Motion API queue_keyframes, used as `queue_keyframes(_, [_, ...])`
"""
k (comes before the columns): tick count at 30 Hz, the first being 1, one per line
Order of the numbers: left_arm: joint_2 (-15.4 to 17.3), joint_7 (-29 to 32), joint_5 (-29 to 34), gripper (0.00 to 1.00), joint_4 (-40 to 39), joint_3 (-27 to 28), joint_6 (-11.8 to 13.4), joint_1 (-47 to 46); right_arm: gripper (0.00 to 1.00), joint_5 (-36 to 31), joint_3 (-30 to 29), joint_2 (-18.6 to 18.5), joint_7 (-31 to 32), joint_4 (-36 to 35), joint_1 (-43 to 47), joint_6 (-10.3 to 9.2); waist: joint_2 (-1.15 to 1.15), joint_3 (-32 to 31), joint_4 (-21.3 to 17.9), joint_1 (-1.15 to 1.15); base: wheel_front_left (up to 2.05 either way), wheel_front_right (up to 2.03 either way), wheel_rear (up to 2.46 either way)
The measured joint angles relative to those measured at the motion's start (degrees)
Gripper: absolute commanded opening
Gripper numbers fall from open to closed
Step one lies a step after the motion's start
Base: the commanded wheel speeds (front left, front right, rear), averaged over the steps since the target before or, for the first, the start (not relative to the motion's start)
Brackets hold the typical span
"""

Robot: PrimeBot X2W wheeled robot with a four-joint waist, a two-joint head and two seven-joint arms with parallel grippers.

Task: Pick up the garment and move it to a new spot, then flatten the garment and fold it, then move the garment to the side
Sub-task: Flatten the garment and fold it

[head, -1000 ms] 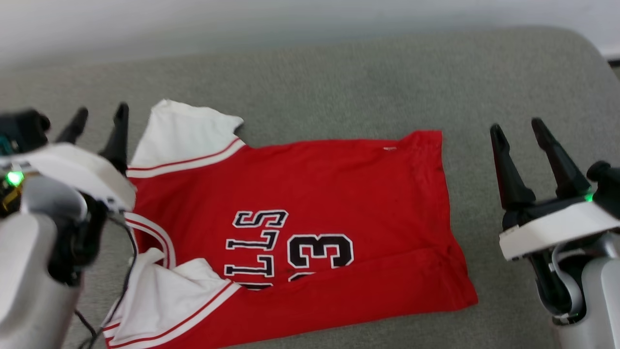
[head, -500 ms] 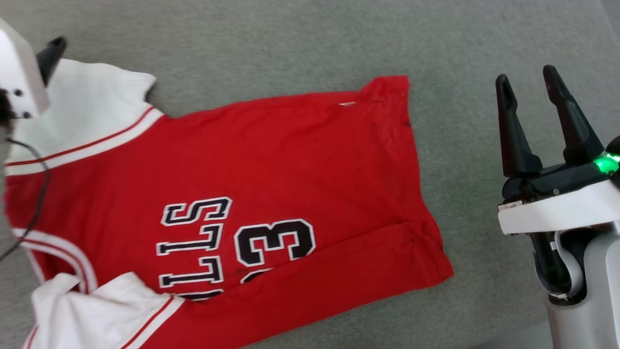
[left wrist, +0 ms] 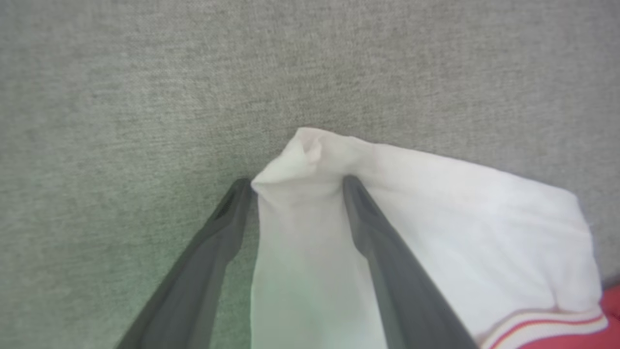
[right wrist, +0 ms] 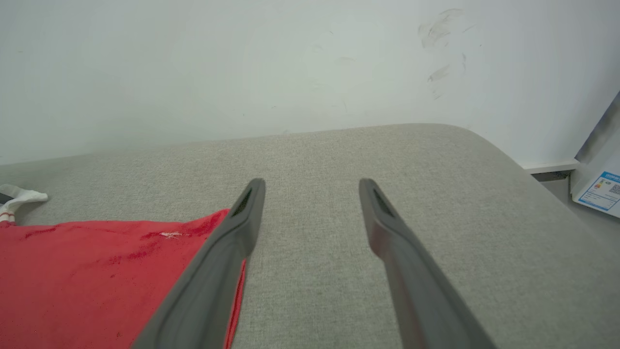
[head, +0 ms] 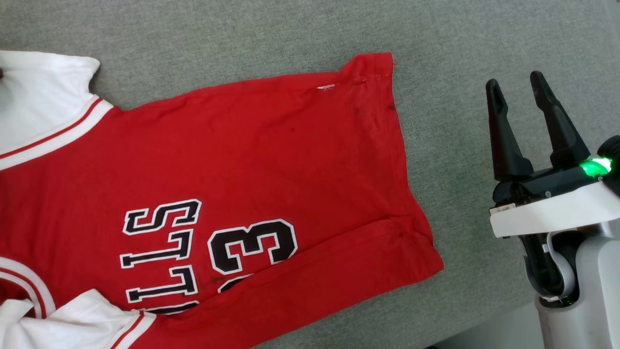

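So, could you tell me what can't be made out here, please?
Head view: shirt runs off the left and bottom edges; a folded flap covers part of its lettering.
Left wrist view: left hand's fingers hide parts of the sleeve.
Right wrist view: right hand hides the shirt's edge.

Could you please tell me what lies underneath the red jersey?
The garment lies on the grey upholstered surface, which shows beyond its edges; anything directly beneath is covered. Its near edge is folded over, hiding part of the lettering.
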Motion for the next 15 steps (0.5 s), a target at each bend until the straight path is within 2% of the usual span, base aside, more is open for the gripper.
queue_keyframes(7, [-2.13,-6.34,-0.02,0.0,0.31,0.52,-0.69,2.0,1.0,2.85,0.24,-1.99,3.2,1.55,-0.46,0.0,0.0,-1.1,1.32,0.0,0.0,0.0,0.0])
queue_keyframes(11, [-5.3,-11.51,-0.19,0.0,1.63,0.47,-2.16,2.57,1.0,7.3,0.86,-4.04,8.91,6.48,-4.33,0.0,0.0,-3.26,3.63,0.01,0.0,0.0,0.0])
queue_keyframes(15, [-7.68,-15.37,0.54,0.0,1.55,-0.25,-3.94,2.23,1.0,10.92,1.99,-6.58,17.8,14.14,-9.23,-0.01,0.0,-5.01,6.28,0.01,0.0,0.0,0.0])
